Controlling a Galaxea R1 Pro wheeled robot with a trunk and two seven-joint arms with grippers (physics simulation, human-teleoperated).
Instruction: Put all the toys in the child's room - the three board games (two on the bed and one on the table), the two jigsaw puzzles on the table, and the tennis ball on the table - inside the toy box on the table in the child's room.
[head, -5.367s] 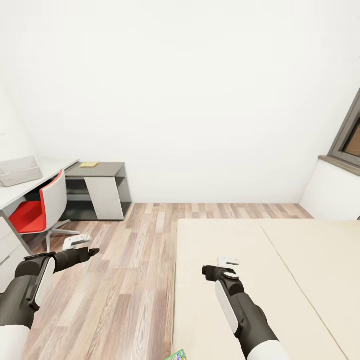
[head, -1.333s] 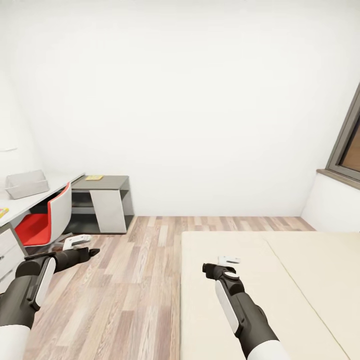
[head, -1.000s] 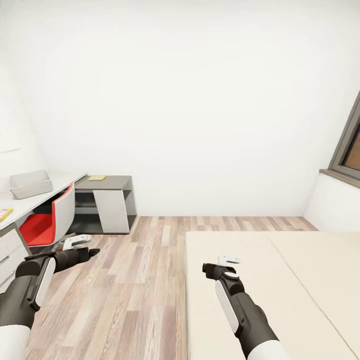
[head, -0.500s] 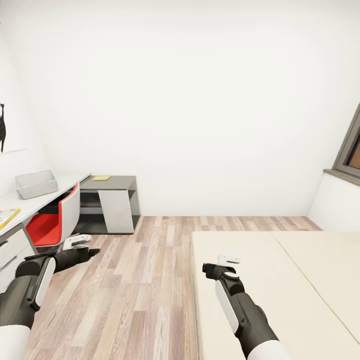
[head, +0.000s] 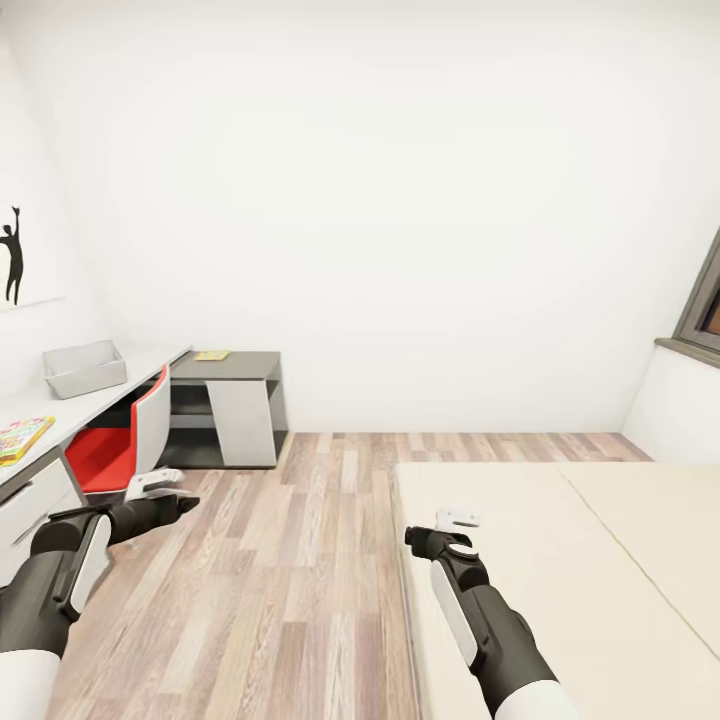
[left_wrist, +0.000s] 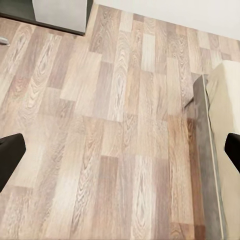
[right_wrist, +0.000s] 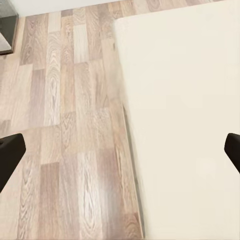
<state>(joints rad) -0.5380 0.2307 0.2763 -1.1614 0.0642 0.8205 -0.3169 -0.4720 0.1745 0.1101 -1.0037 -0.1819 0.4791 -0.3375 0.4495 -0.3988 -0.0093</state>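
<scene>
The light-grey toy box (head: 84, 367) stands on the pale table (head: 70, 412) at the far left. A flat colourful box (head: 20, 438), probably a jigsaw puzzle, lies near the table's front edge. The beige bed (head: 570, 560) takes up the lower right, and its visible part is bare. My left gripper (head: 172, 493) hangs open over the wood floor, fingers wide apart in the left wrist view (left_wrist: 120, 155). My right gripper (head: 437, 528) is open above the bed's edge, seen empty in the right wrist view (right_wrist: 120, 155). The board games and the tennis ball are out of view.
A red-and-white chair (head: 125, 440) is tucked at the table. The lower dark-grey cabinet section (head: 235, 368) carries a small yellow item (head: 212, 355). Wood floor (head: 300, 560) runs between table and bed. A window frame (head: 703, 305) is at the right, a silhouette picture (head: 14, 268) at the left.
The camera has turned left: table, toy box and chair shifted rightward in the picture, and the colourful box and silhouette picture came into view. Both arms keep the same pose.
</scene>
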